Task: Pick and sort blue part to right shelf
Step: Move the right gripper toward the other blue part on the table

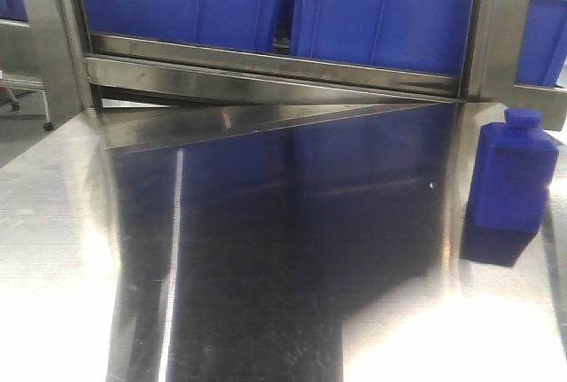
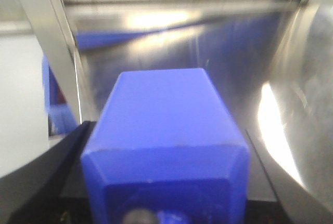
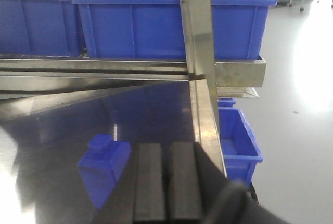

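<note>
Two large blue bins point(image 1: 381, 10) sit side by side on the right shelf point(image 1: 266, 72) at the back of the front-facing view, above a shiny steel table point(image 1: 53, 222). A blue bottle point(image 1: 512, 178) with a wide cap stands upright near the table's right edge. Neither gripper shows here.

From the left wrist, the blue part point(image 2: 164, 104) fills the frame. It is clamped between the dark fingers point(image 2: 52, 177) of the left gripper point(image 2: 166, 130), with its small cap toward the camera and its flat base pointing at the blurred shelf ahead.

From the right wrist, the right gripper point(image 3: 167, 156) has its two black pads point(image 3: 151, 182) pressed together with nothing between them, just beside a steel post point(image 3: 200, 37). The blue bottle stands on the table left of the pads, apart from them. A lower bin point(image 3: 237, 135) sits beyond the table edge.
</note>
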`<move>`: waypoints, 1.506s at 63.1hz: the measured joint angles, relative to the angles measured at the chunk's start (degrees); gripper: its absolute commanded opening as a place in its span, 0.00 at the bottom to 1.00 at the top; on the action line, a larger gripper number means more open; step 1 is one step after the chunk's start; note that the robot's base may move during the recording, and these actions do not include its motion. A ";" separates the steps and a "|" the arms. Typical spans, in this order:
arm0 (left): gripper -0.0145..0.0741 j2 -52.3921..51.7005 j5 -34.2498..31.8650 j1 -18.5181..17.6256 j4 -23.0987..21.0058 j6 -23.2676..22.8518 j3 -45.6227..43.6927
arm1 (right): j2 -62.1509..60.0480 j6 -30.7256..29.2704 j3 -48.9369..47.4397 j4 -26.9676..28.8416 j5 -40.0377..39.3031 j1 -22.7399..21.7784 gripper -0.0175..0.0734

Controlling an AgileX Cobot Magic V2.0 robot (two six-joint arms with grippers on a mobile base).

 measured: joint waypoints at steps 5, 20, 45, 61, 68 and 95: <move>0.45 -4.74 -2.59 0.00 0.00 0.00 3.03 | 4.10 0.12 -4.87 0.00 2.58 0.00 0.26; 0.45 -11.82 -4.19 0.00 0.00 0.00 7.22 | 16.62 0.11 -17.77 0.13 5.86 2.47 0.59; 0.45 -12.16 -4.31 0.00 0.10 0.00 7.57 | 33.95 -0.67 -24.56 0.13 7.94 14.29 0.82; 0.45 -12.16 -4.31 0.00 0.10 0.00 7.57 | 40.34 -2.64 -28.54 0.13 10.02 15.13 0.82; 0.45 -12.16 -4.43 0.00 0.10 0.05 7.57 | 44.51 -3.96 -34.99 0.13 16.17 15.13 0.82; 0.45 -12.16 -4.52 0.00 0.10 0.05 7.60 | 68.07 5.76 -55.21 -0.73 34.19 15.13 0.82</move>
